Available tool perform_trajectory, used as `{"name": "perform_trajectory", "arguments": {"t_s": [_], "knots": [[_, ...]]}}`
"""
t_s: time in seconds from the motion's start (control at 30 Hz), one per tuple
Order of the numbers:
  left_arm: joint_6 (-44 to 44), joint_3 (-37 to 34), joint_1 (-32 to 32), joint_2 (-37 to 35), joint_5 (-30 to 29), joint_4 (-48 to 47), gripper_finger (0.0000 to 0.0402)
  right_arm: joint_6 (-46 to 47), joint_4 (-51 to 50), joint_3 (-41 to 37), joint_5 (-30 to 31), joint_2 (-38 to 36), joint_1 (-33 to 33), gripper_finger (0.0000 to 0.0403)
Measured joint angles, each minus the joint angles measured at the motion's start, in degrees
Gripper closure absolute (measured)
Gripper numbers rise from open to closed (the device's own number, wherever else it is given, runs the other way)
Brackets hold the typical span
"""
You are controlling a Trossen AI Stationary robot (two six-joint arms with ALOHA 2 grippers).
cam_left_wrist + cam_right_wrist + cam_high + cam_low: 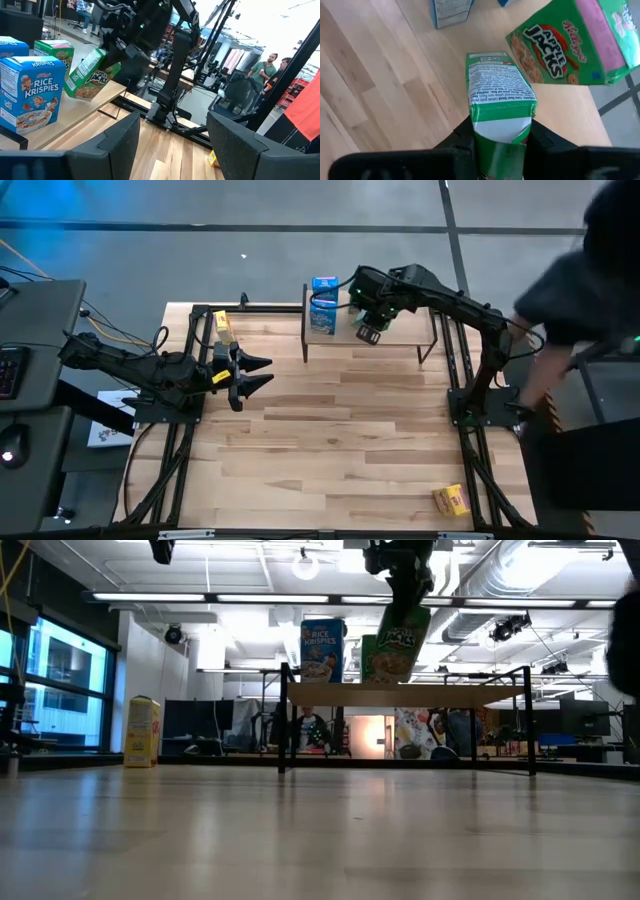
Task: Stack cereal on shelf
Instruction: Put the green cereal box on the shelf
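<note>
My right gripper (500, 142) is over the shelf (400, 332), shut on a green Apple Jacks box (499, 97), which also shows in the low view (396, 644). On the light-wood shelf board (470, 694) stand a blue Rice Krispies box (322, 650), a second blue box (9, 46) and another green box (570, 42). One yellow box (143, 732) stands on the table at the far left. Another yellow box (452, 500) lies near the near right corner. My left gripper (262, 373) hangs open over the table's left side, touching nothing. My right gripper pinches the green box by its upper end (501, 131) between the two fingers (542, 142), coming from above and pointing down. The box hangs tilted below the fingers. Its lower end (385, 678) is just over the shelf board; whether it touches, I cannot tell.
A person (585, 270) stands beyond the table's right edge, with an arm (540, 380) reaching down near the right arm's base. Black frame rails (180, 450) run along both sides of the plank tabletop (330, 450). More people show in the room behind.
</note>
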Motion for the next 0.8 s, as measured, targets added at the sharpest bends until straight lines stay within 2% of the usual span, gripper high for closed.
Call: {"name": "perform_trajectory", "arguments": {"t_s": [0.53,0.8], "knots": [[-2.11,0.0,0.0,0.0,0.0,-0.44,0.0181,1.59,-0.4,0.0,-3.48,0.0,-1.22,0.0325],[-2.91,0.0,-0.01,0.0,0.02,-0.68,0.0181,1.62,2.7,0.0,-2.76,0.0,-1.24,0.0248]]}}
